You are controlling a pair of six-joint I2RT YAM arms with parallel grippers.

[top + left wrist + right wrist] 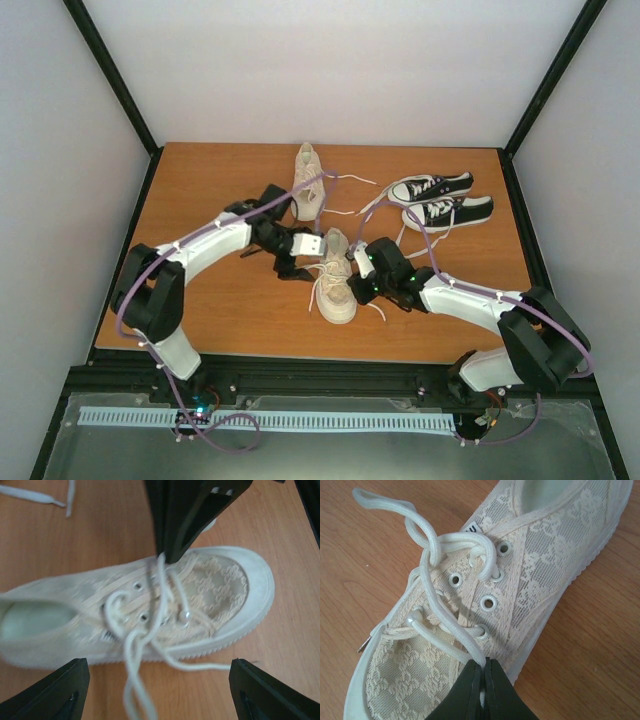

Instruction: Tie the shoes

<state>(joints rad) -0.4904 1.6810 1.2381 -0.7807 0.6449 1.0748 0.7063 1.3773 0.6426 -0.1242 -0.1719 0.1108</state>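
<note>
One cream lace-pattern shoe [336, 278] lies at the table's middle, its toe toward the near edge. The other cream shoe [307, 180] lies farther back. My right gripper [482, 675] is shut on a white lace [451, 630] over the near shoe's [545, 555] toe side; it also shows in the left wrist view [172, 540] and the top view [354, 264]. My left gripper [157, 695] is wide open over the same shoe's [220, 585] side. Loose loops of lace [131, 675] run between its fingers [50, 690] without being gripped. In the top view my left gripper [322, 247] is beside the shoe's heel end.
A pair of black sneakers [440, 200] with white toe caps lies at the back right, their laces trailing toward the middle. Loose lace ends [45, 497] of the far cream shoe lie on the wood. Dark frame posts and white walls border the table [220, 320].
</note>
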